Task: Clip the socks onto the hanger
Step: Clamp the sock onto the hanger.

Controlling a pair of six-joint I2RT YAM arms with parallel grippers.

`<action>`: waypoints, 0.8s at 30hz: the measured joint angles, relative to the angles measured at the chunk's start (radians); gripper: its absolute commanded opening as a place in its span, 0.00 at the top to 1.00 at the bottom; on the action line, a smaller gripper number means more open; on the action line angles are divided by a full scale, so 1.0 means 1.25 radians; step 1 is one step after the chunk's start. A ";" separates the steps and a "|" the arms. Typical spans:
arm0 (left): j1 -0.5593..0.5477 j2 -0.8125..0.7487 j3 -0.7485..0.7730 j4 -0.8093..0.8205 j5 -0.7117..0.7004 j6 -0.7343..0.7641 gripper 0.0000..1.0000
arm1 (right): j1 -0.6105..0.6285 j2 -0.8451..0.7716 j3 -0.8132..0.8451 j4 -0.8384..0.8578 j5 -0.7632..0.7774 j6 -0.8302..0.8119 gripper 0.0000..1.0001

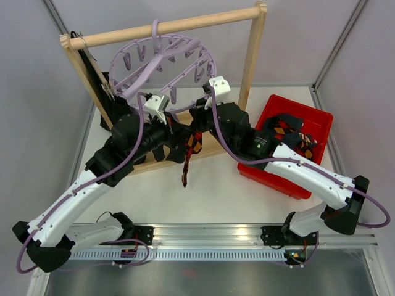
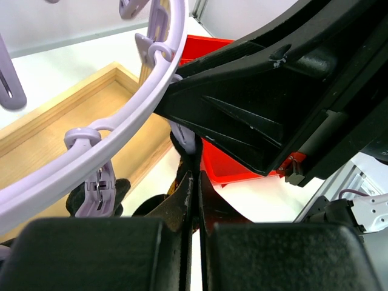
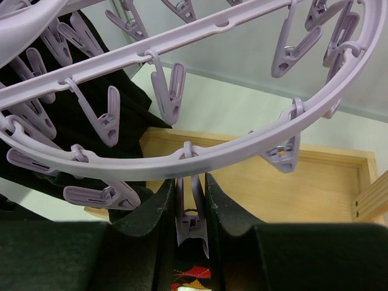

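Left gripper: closed flat on the top edge of the argyle sock. It holds the cuff up under the ring so the fabric can meet a clip's mouth, while the rest hangs down toward the table.
Right gripper: pressed in on the two handles of one clip — squeezing it, I judge, to part its jaws for the sock. Whether they are parted enough is hidden.
Hanger: hooked on the wooden rail over the table's far left part, with the ring tilted and many clips hanging bare.
Sock and clip: the patterned cuff shows just below the pinched clip in the right wrist view; touching or not, I cannot tell.
Spare socks: heaped in the red bin by the table's right edge, near the right arm.
Step in hand: feeding the cuff into the clip — the clip should be released before the left gripper lets go.
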 measured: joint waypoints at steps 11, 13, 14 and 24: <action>0.000 0.000 -0.001 0.000 -0.017 -0.005 0.98 | 0.002 0.000 0.000 -0.004 0.003 0.002 0.34; 0.000 -0.001 -0.001 -0.001 -0.029 -0.007 0.98 | 0.002 -0.001 0.000 -0.006 0.002 0.004 0.29; 0.000 -0.001 -0.001 -0.001 -0.035 -0.009 0.98 | 0.002 -0.002 0.000 -0.008 0.002 0.005 0.27; 0.000 -0.037 -0.002 -0.019 -0.128 -0.034 0.98 | 0.002 -0.072 -0.002 -0.059 0.020 0.028 0.18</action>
